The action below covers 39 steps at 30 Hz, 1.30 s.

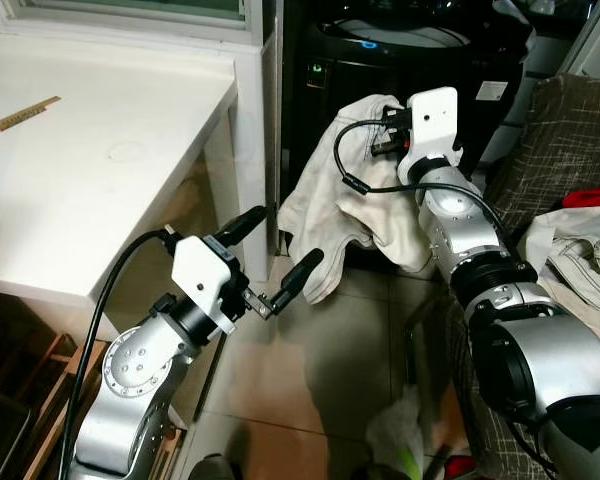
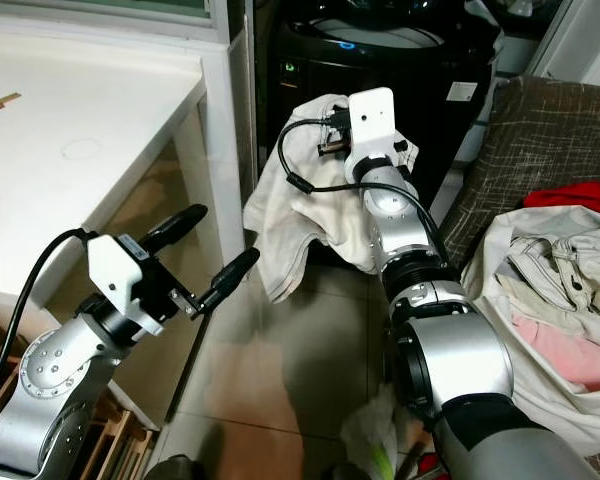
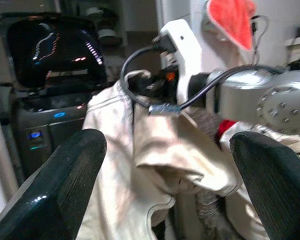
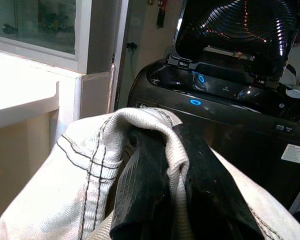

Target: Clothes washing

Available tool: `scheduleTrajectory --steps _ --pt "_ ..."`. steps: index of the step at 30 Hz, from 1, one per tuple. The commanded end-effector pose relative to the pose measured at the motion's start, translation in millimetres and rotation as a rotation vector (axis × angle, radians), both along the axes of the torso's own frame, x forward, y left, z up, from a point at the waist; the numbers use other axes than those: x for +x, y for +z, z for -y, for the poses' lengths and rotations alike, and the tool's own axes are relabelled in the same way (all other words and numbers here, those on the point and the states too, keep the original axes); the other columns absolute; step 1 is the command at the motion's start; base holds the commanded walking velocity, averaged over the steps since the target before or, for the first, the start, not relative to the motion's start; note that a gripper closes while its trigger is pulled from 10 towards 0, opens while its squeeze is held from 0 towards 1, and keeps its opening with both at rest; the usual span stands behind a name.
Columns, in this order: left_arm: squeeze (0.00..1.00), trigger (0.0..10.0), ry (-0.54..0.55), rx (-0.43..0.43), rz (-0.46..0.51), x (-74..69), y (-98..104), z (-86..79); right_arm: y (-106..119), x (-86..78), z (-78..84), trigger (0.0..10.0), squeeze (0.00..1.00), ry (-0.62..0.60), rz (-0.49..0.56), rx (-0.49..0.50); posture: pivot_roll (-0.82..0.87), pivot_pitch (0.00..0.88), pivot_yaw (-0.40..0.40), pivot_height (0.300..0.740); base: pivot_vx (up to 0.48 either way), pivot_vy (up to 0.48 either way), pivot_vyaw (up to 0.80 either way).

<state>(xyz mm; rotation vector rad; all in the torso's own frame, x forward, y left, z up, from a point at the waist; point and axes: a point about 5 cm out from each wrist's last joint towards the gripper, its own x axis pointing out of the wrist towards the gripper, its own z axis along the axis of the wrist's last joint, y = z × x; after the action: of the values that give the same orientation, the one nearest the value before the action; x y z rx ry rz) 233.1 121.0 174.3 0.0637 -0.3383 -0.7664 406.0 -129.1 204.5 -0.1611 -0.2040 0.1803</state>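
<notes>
A cream garment [image 1: 325, 205] hangs in front of the black top-loading washing machine [image 1: 420, 55], whose lid stands up. My right gripper [image 1: 378, 125] is shut on the garment's top edge; in the right wrist view the cloth [image 4: 85, 165] wraps over the black fingers [image 4: 145, 185]. My left gripper [image 1: 276, 258] is open, low and to the left of the hanging cloth, apart from it. In the left wrist view the garment [image 3: 155, 165] shows between the two spread fingers [image 3: 65, 180].
A white table [image 1: 90, 150] stands at the left, its corner next to the washer. At the right a brown patterned sofa [image 2: 540, 130] holds a heap of clothes [image 2: 560, 290]. A tiled floor [image 1: 310, 370] lies below, with a bag [image 1: 400, 430] near my feet.
</notes>
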Motion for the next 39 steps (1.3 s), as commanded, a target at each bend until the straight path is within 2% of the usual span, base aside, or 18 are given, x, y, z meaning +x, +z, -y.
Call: scheduleTrajectory --steps 1,5,8,11,12,14,16,19,20,24,28,30,31,32,34,39 --pt "0.00 10.0 -0.029 -0.015 0.021 -3.0 4.7 2.6 5.3 -0.9 1.9 10.0 0.00 0.004 0.041 0.019 0.07 0.026 -0.050 0.740 0.000 0.000 0.00" --pt "0.00 10.0 -0.023 -0.039 0.036 -4.0 7.1 1.5 -9.9 -6.2 1.8 10.0 0.00 0.020 0.018 0.009 0.07 0.027 -0.050 0.740 0.000 0.000 0.00" --pt "0.00 10.0 -0.010 -0.060 0.041 -4.4 10.1 0.6 -20.6 -9.7 5.0 10.0 0.00 0.009 -0.003 0.014 0.09 0.023 -0.051 0.740 0.000 0.000 0.00" --pt "0.00 10.0 -0.011 -0.062 0.054 -4.9 15.8 0.2 -42.6 -17.2 11.7 10.0 0.00 0.004 -0.057 -0.009 0.10 0.020 -0.054 0.740 0.000 0.000 0.00" --pt "0.00 10.0 -0.011 -0.062 0.054 -4.9 15.8 0.2 -42.6 -17.2 11.7 10.0 0.00 0.004 -0.057 -0.009 0.10 0.020 -0.054 0.740 0.000 0.000 0.00" --pt "0.00 10.0 -0.005 -0.045 0.047 -5.5 14.9 -2.6 -65.0 -27.5 21.5 10.0 0.00 -0.021 -0.110 -0.017 0.09 0.018 -0.058 0.740 0.000 0.000 0.00" --pt "0.00 10.0 -0.003 -0.040 0.045 -5.6 14.5 -3.3 -69.4 -30.2 23.3 10.0 0.00 -0.027 -0.117 -0.020 0.09 0.017 -0.059 0.740 0.000 0.000 0.00" --pt "0.00 10.0 0.028 -0.060 0.037 -5.2 12.7 -7.8 -99.1 -52.4 24.1 10.0 0.00 -0.003 -0.165 -0.026 0.07 0.012 -0.038 0.740 0.000 0.000 0.00" --pt "0.00 10.0 0.028 -0.063 0.037 -5.1 12.6 -7.9 -101.4 -54.6 23.1 10.0 0.00 0.003 -0.167 -0.028 0.07 0.012 -0.038 0.740 0.000 0.000 0.00" --pt "0.00 10.0 0.014 -0.063 0.031 -3.5 13.3 -5.8 -99.0 -54.1 19.3 10.0 0.00 0.000 -0.152 -0.022 0.07 0.011 -0.016 0.740 0.000 0.000 0.00" --pt "0.00 10.0 0.011 -0.039 0.025 1.9 14.7 -5.9 -81.9 -45.6 11.2 10.0 0.00 -0.008 -0.091 -0.006 0.06 0.005 0.007 0.740 0.000 0.000 0.00" --pt "0.00 10.0 0.096 0.004 0.012 10.9 11.3 -9.6 -76.6 -44.1 10.4 10.0 0.00 -0.021 -0.079 0.010 0.06 0.003 0.021 0.740 0.000 0.000 0.00" --pt "0.00 10.0 0.096 0.004 0.012 10.9 11.3 -9.6 -76.6 -44.1 10.4 10.0 0.00 -0.021 -0.079 0.010 0.06 0.003 0.021 0.740 0.000 0.000 0.00" --pt "0.00 10.0 0.222 0.050 -0.033 25.3 3.8 -14.0 -72.9 -43.1 6.9 10.0 0.00 -0.024 -0.068 0.019 0.06 0.006 0.023 0.740 0.000 0.000 0.00" --pt "0.00 10.0 0.321 0.062 -0.052 34.2 0.9 -17.3 -71.4 -42.9 1.6 10.0 0.00 -0.015 -0.069 0.043 0.06 0.011 0.018 0.740 0.000 0.000 0.00" --pt "0.00 10.0 0.360 0.074 -0.050 35.7 -2.1 -14.6 -74.0 -45.5 -8.9 10.0 0.00 0.024 -0.088 0.053 0.05 0.022 0.004 0.740 0.000 0.000 -0.49"
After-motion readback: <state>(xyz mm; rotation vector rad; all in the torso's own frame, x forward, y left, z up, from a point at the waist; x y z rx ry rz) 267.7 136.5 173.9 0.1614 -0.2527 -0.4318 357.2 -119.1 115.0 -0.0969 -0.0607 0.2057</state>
